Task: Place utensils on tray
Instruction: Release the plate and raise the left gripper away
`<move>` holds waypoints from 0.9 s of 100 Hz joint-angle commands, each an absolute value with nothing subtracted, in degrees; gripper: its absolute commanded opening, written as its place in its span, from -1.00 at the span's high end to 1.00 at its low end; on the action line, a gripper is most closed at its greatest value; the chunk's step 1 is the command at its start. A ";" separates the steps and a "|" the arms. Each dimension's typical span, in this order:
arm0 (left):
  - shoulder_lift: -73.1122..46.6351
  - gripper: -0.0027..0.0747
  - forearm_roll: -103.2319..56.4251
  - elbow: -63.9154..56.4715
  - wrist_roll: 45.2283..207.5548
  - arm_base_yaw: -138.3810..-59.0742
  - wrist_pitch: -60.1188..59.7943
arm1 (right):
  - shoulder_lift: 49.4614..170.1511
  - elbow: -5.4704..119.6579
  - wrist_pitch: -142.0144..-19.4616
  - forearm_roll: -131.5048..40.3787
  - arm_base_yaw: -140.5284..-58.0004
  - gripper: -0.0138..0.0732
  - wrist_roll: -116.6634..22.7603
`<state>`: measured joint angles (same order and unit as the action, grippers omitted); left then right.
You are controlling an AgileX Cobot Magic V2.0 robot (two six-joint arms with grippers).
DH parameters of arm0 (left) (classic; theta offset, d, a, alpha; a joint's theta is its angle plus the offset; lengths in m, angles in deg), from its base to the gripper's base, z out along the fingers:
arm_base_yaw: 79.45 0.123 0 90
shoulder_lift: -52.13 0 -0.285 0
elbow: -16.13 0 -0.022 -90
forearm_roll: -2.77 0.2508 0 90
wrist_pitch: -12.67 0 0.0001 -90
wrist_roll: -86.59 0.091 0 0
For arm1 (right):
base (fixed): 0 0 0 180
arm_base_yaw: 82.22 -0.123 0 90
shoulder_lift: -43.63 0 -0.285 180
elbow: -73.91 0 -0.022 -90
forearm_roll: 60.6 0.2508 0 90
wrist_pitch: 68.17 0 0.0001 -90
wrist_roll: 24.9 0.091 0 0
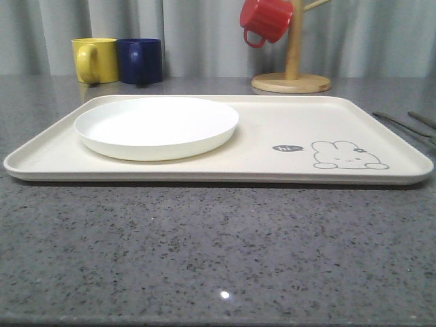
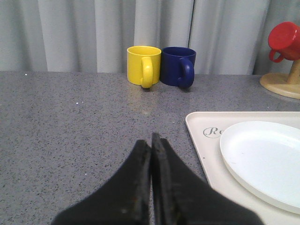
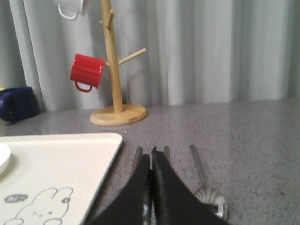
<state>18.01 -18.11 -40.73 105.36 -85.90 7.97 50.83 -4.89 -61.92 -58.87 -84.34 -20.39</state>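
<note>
The cream tray [image 1: 272, 136] with the rabbit drawing lies across the middle of the table and carries a round white plate [image 1: 157, 126] on its left half. Silver utensils [image 1: 403, 125] lie on the grey tabletop just off the tray's right edge. In the right wrist view my right gripper [image 3: 150, 154] hovers shut over them. Two flat handle ends [image 3: 136, 157] show beside its fingers, and a spoon [image 3: 212, 202] lies to one side. The fingers hide the rest. My left gripper [image 2: 149, 139] is shut and holds nothing, over bare table beside the tray's left end [image 2: 206, 145].
A yellow mug [image 1: 95, 60] and a dark blue mug [image 1: 140, 60] stand at the back left. A wooden mug tree [image 1: 293, 68] with a red mug [image 1: 266, 19] stands behind the tray at the back right. A grey curtain closes the back.
</note>
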 commanded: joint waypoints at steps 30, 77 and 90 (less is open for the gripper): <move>17.82 0.98 -18.82 -39.07 105.00 -85.65 12.67 | 52.59 8.65 -70.40 -57.84 -84.00 0.84 -20.52; 17.82 0.98 -18.82 -39.07 105.00 -85.65 12.67 | 86.40 37.99 -102.72 -53.27 -84.00 0.84 -20.52; 17.82 0.98 -18.82 -39.07 105.00 -85.65 12.67 | 92.76 39.35 -102.13 -52.15 -84.00 0.84 -20.52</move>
<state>18.01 -18.20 -40.73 105.36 -85.90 7.97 88.91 36.85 -105.55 -53.30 -84.34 -20.39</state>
